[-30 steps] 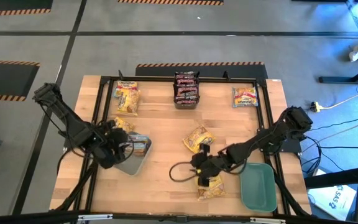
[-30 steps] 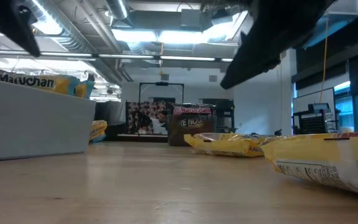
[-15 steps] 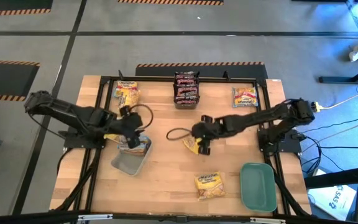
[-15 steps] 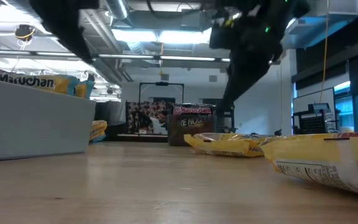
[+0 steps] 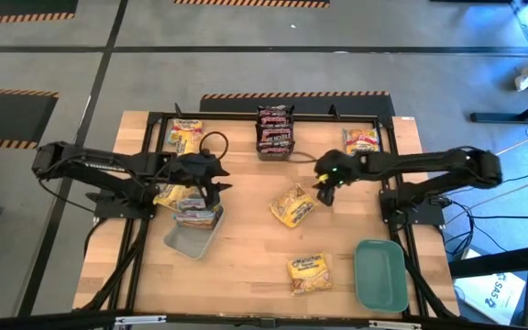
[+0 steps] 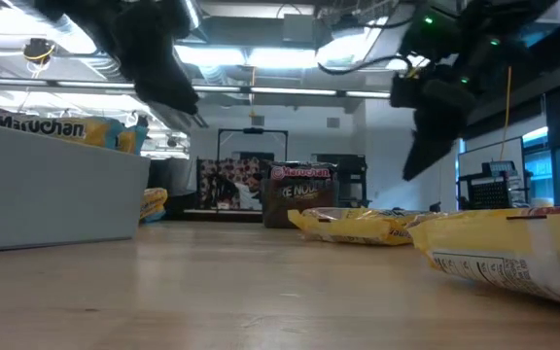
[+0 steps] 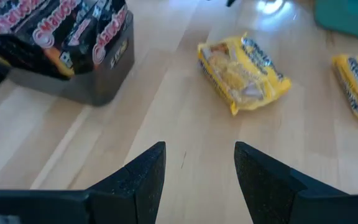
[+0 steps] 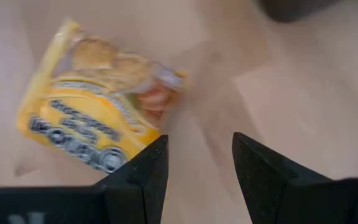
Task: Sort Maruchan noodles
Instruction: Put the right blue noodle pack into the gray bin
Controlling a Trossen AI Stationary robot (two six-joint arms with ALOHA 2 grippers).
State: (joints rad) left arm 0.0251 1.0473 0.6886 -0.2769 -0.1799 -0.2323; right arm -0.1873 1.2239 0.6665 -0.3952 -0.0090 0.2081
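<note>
Both my grippers are up off the table right now, fingers spread apart and nothing between them. My left gripper (image 5: 211, 186) hangs just past the grey tray (image 5: 186, 243), toward the dark bin (image 5: 276, 147). My right gripper (image 5: 323, 193) hangs just beside the loose yellow packet (image 5: 292, 205) in the middle of the table (image 5: 246, 266), on the side facing the pink packet (image 5: 361, 142).

From above I get the whole spread: a stack of dark brown packets (image 5: 276, 128) in that bin at the far edge, yellow packets (image 5: 185, 137) in the far corner on my left, two packets lying in the grey tray, another yellow one (image 5: 308, 272) just beside the teal tray (image 5: 380, 275). None of the print is legible from up there.

The table-level camera is where the writing shows: "Maruchan" on the packet (image 6: 42, 126) poking over the grey tray's wall (image 6: 56, 199), and again on the dark stack (image 6: 302, 192).

My left wrist camera also catches "Maruchan" on the brown packets (image 7: 55, 28). My right wrist only gets the yellow packet (image 8: 92, 121), lettering too smeared to read.
</note>
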